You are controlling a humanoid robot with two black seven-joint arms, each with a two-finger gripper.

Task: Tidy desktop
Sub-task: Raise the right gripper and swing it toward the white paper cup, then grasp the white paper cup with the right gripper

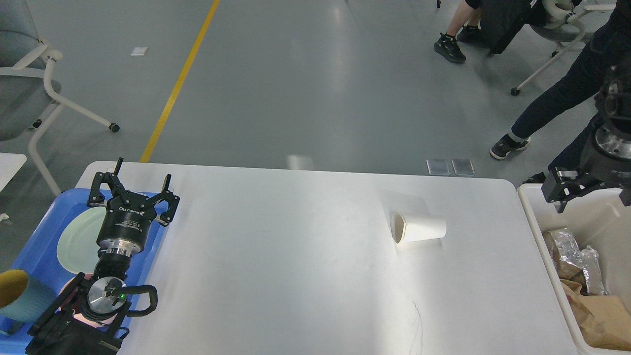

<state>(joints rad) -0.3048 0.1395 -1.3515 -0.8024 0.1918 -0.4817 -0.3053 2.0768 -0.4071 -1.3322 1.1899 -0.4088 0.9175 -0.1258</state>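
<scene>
The white desktop (296, 276) fills the middle of the head view. A white paper cup (419, 228) lies on its side right of centre, its mouth to the left. My left gripper (140, 180) is open and empty, hovering over the desktop's left edge and the blue tray (34, 246). My right gripper (591, 197) is at the right edge, raised above the off-white bin (530, 217) and pointing down. Its fingers (557, 195) are spread, nothing is between them, and one is partly cut off by the frame. It is well right of the cup.
The tray holds a pale green plate (74, 241) and a teal cup with a yellow inside (19, 296). The bin holds crumpled foil (572, 246) and brown paper (601, 320). People's legs (552, 113) and chairs (29, 98) stand on the floor beyond.
</scene>
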